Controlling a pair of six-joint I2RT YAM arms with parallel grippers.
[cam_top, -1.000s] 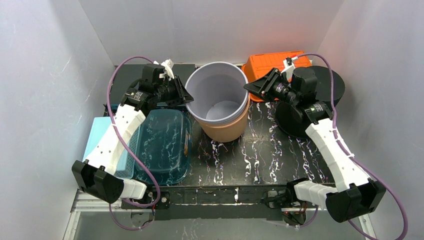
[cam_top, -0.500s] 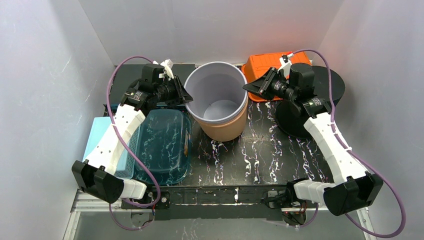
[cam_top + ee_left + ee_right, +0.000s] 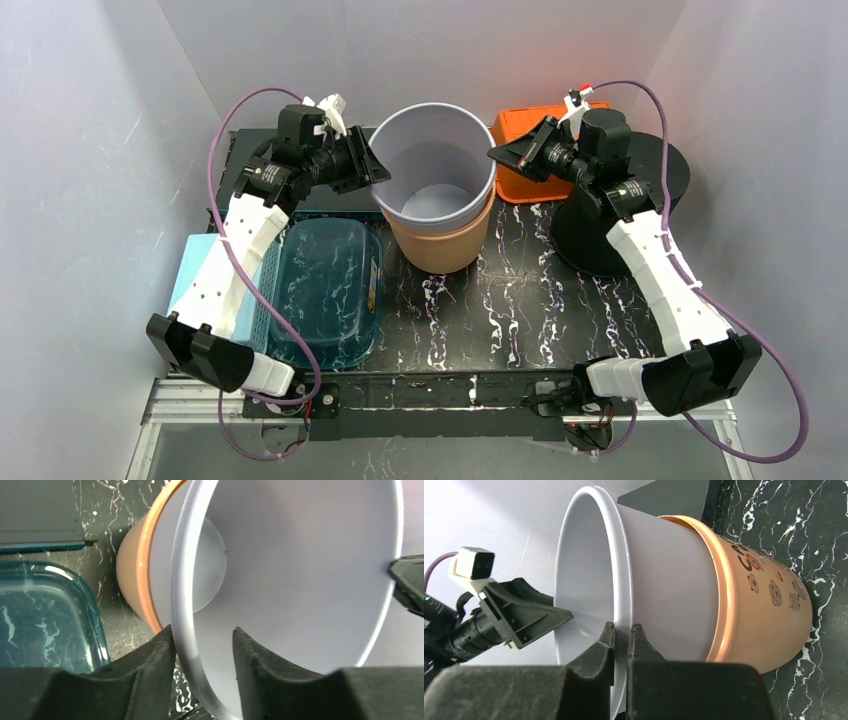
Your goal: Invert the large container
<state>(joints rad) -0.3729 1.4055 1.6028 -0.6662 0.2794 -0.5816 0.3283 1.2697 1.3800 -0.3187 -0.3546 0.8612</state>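
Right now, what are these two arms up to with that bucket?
Both arms are at the rim of the pale bucket, which sits mouth up, nested inside an orange bucket on the table. The right gripper is pinched shut on one side of the rim. The left gripper straddles the opposite side, jaws a little apart. The bucket has not been flipped yet.

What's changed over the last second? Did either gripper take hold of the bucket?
The right gripper closed onto the right rim of the white bucket. Both arms shifted slightly, with it still nested in the orange bucket. The left gripper loosened; its jaws straddle the left rim with a gap. The teal container and orange crate stayed put.
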